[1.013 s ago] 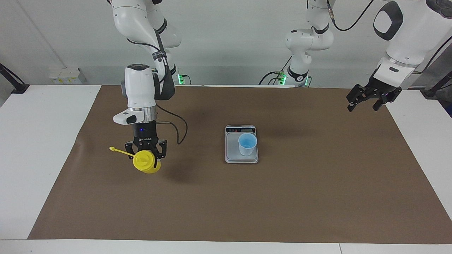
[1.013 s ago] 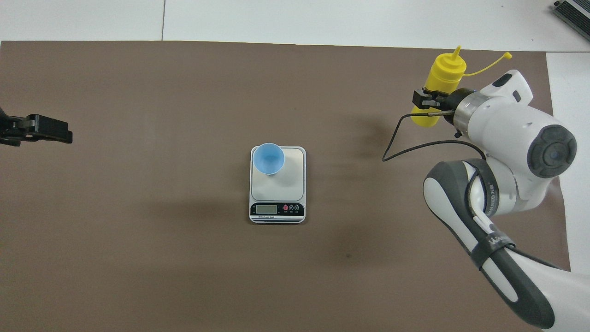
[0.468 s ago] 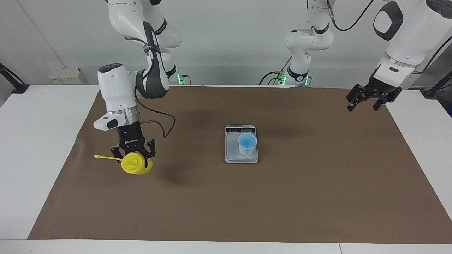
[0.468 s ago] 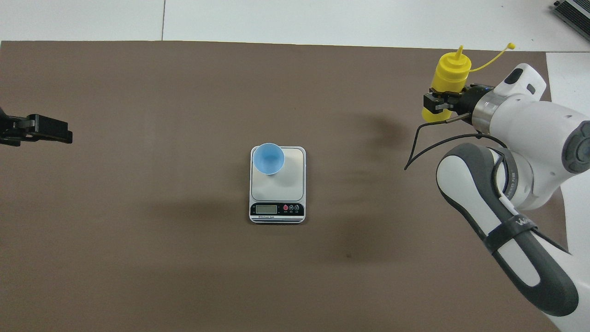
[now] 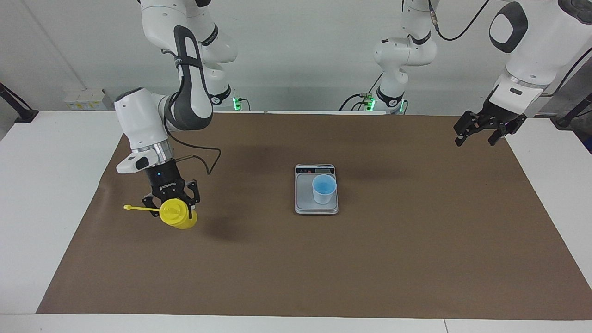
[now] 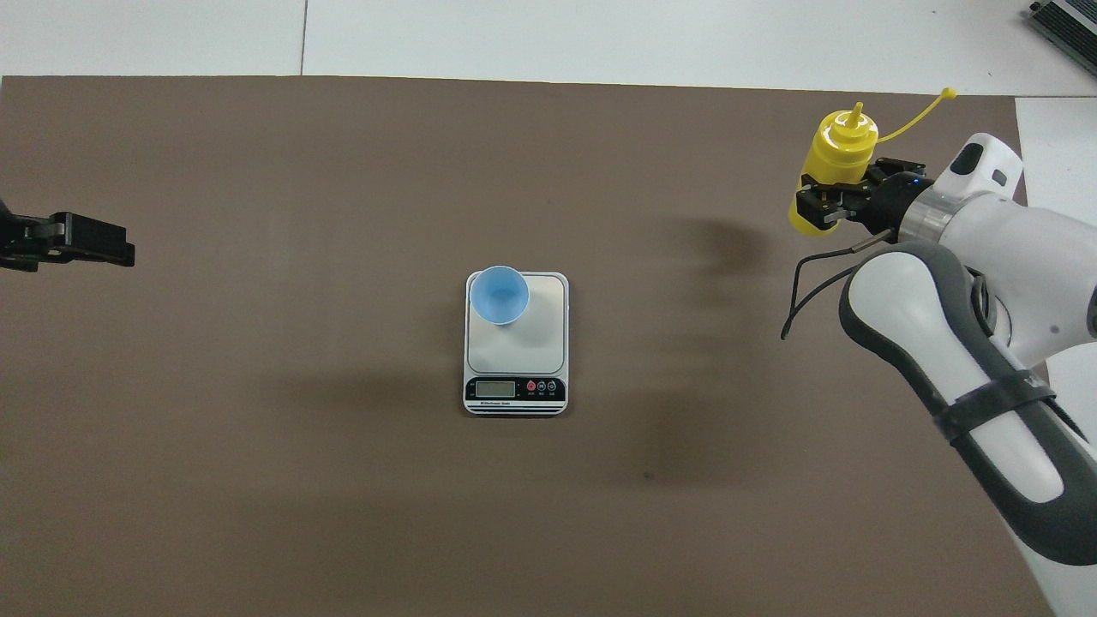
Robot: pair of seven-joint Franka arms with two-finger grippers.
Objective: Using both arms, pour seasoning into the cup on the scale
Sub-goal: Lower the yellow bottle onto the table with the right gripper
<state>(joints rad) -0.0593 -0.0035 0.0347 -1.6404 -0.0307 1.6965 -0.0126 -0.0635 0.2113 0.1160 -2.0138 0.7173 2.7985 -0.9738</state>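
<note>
While pinched by right end effector (image 5: 172,203), yellow seasoning (image 5: 177,216) tilted, strap out, left end effector (image 5: 476,133) spread.

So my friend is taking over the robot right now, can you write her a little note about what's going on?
Right gripper: shut on the yellow bottle, at the right arm's end of the brown mat.
Left gripper: open, holding nothing, waiting over the left arm's end of the mat.
Blue cup: standing on the scale mid-table; I cannot tell if anything is in it.
Done: bottle gripped.
Left: set the bottle down on the mat and let go.
</note>
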